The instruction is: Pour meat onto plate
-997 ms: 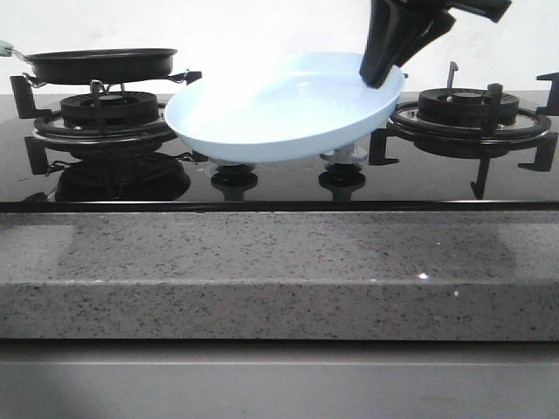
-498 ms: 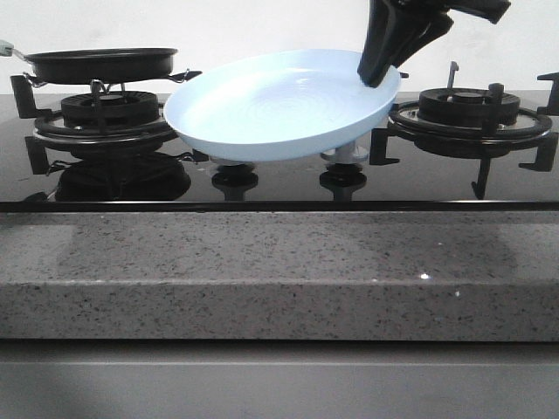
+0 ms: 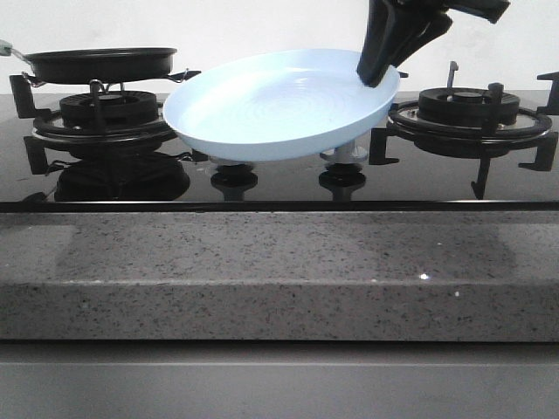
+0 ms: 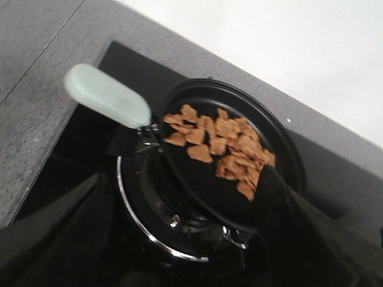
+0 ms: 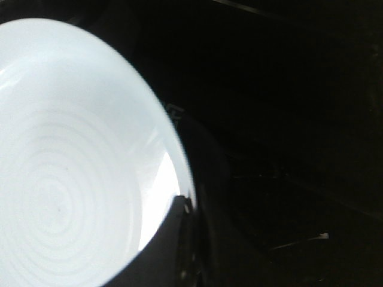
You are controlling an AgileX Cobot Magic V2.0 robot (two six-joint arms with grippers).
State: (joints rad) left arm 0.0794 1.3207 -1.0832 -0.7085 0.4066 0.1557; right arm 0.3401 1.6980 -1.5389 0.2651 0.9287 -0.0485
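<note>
The pale-blue plate (image 3: 271, 109) hangs tilted above the middle of the hob, its far right rim pinched by my right gripper (image 3: 380, 72), which is shut on it. In the right wrist view the plate (image 5: 72, 179) is bare inside, and my right gripper (image 5: 184, 209) grips its edge. The meat (image 4: 221, 143) lies heaped in the black frying pan (image 4: 197, 185) on the left burner. My left gripper (image 4: 179, 245) is open above that burner, its dark fingers (image 4: 54, 233) spread wide, one tip close to the pan's rim. The pan (image 3: 100, 63) shows at the far left of the front view.
The pan's pale-green handle (image 4: 108, 95) points away from the hob toward the grey counter. A right burner grate (image 3: 472, 109) stands below the right arm. Two knobs (image 3: 234, 179) sit on the glass under the plate. The granite counter edge (image 3: 279, 262) runs across the front.
The plate has stayed where it was in the right gripper. The pan has not moved.
</note>
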